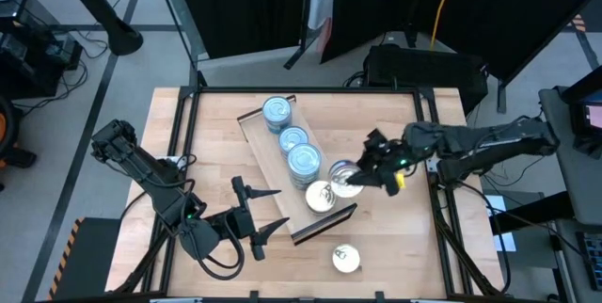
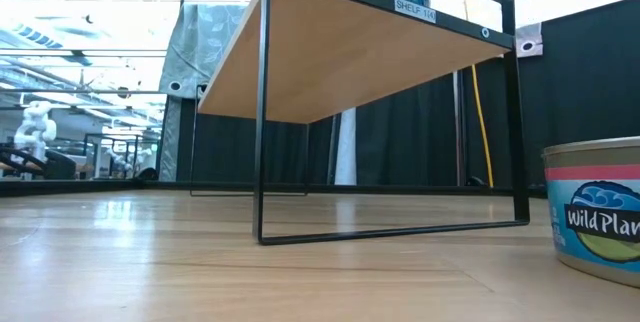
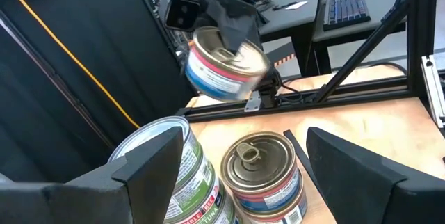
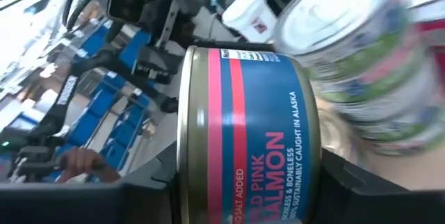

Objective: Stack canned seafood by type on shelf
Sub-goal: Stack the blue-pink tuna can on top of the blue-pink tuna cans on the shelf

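pink salmon tin (image 4: 243,133) is sitting clamped in right gripper (image 1: 362,176), hovering w/ tilt over shelf (image 1: 256,134) near end; should be levelling over gold-top tin (image 1: 321,196) before releasing. left gripper (image 1: 259,216) is idling open, near-left.

We see the wooden desk (image 1: 216,143) framed by black rails. Beyond its far edge hang black curtains (image 1: 395,2), with a yellow cable (image 1: 442,2) trailing down on the right.
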Available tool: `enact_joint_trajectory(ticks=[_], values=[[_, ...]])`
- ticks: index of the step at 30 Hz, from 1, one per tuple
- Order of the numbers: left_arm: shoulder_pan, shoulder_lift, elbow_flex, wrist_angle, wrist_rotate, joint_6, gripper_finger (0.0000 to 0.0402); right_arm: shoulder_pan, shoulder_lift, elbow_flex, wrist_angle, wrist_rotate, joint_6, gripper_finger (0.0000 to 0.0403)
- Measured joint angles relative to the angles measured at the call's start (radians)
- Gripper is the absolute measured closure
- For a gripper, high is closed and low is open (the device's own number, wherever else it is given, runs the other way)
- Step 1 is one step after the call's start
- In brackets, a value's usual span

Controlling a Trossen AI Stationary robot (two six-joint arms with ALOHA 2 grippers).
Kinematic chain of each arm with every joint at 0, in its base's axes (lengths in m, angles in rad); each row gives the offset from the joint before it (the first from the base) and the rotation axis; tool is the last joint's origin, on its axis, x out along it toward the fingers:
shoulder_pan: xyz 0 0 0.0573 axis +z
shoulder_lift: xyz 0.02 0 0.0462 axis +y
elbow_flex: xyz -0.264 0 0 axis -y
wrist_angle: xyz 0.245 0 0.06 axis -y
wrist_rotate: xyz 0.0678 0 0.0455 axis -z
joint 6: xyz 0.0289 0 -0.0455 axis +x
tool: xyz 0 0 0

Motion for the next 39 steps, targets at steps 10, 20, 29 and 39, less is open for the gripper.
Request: enact_joint_trajectory(ticks=[10,20,29,39], values=[[-0.001,0.000,0.000,0.000,0.000,0.000,0.0096,0.066,0.161,0.000,0.102,0.001,0.012,0.0214],[-0.001,0.000,0.000,0.000,0.000,-0.001,0.0096,0.077,0.223,0.000,0.178,0.006,0.038,0.0223],[-0.001,0.000,0.000,0.000,0.000,-0.001,0.0096,0.076,0.230,0.000,0.286,0.041,0.079,0.0222],[-0.001,0.000,0.000,0.000,0.000,-0.001,0.0096,0.076,0.228,0.000,0.257,0.138,0.052,0.0215]])
